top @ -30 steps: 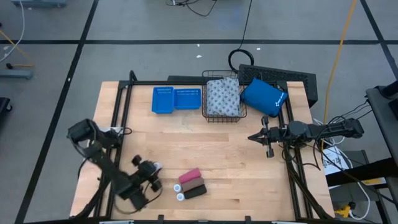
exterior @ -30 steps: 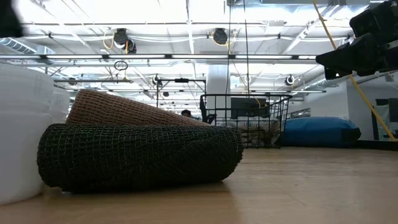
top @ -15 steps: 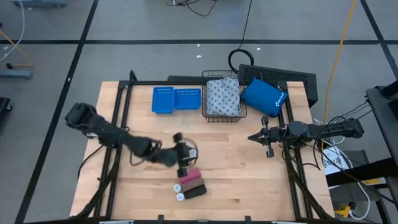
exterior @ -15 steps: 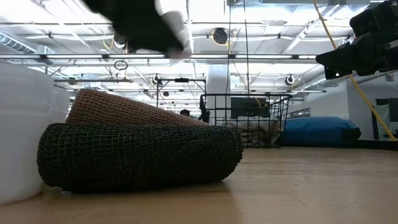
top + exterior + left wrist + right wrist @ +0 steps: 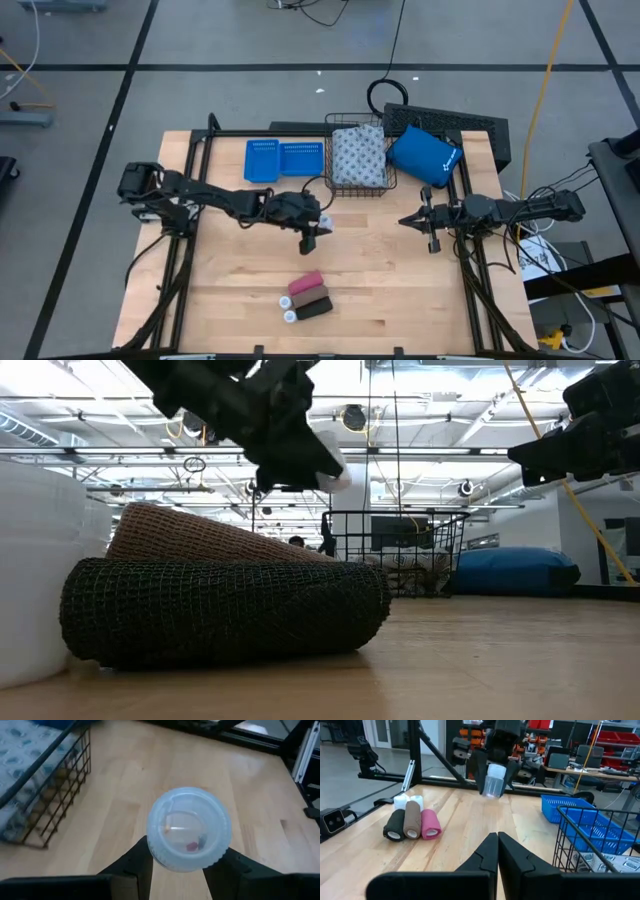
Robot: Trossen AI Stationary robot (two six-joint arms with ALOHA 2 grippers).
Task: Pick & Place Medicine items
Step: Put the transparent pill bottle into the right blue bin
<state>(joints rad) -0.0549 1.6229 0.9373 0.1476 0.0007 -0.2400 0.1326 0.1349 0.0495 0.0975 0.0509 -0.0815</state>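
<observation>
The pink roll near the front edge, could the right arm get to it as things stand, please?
Probably yes: the right gripper is shut and empty, with bare table between it and the pink roll.

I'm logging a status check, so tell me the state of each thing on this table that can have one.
Small white round bottle: held above the table by the left gripper.
Right gripper: shut, empty, at the table's right.
Black wire basket: holds the grey-white patterned soft pack.
Pink roll, tan roll, dark roll: lying side by side.
Two white bottles: standing by the rolls.
</observation>
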